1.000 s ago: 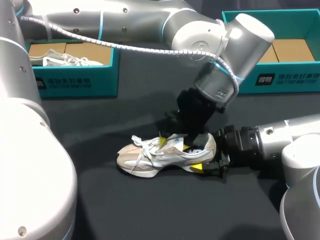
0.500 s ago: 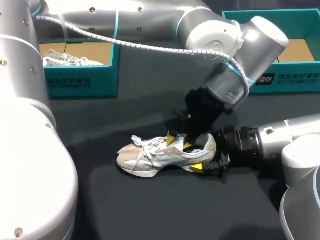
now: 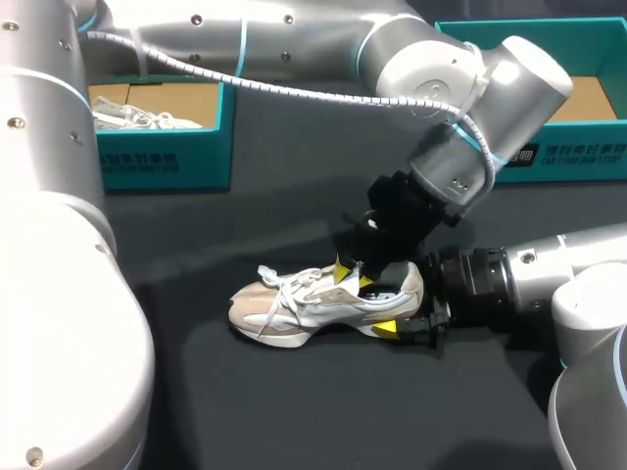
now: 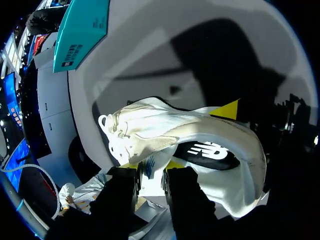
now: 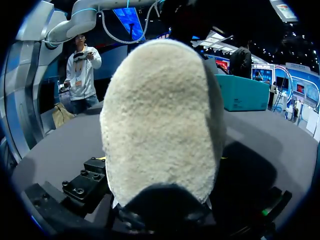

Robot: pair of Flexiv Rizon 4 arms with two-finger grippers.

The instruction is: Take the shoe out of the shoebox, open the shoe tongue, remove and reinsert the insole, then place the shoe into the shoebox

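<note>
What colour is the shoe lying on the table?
Mostly white with a beige toe; the shoe shows best in the head view.

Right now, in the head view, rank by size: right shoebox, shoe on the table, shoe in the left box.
1. Right shoebox, though partly cut off.
2. Tabletop shoe.
3. Boxed shoe, inside the left box.

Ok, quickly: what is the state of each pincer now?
Left pincer: shut on the shoe, at its opening, it seems.
Right pincer: shut on the same shoe, at its back end.
</note>
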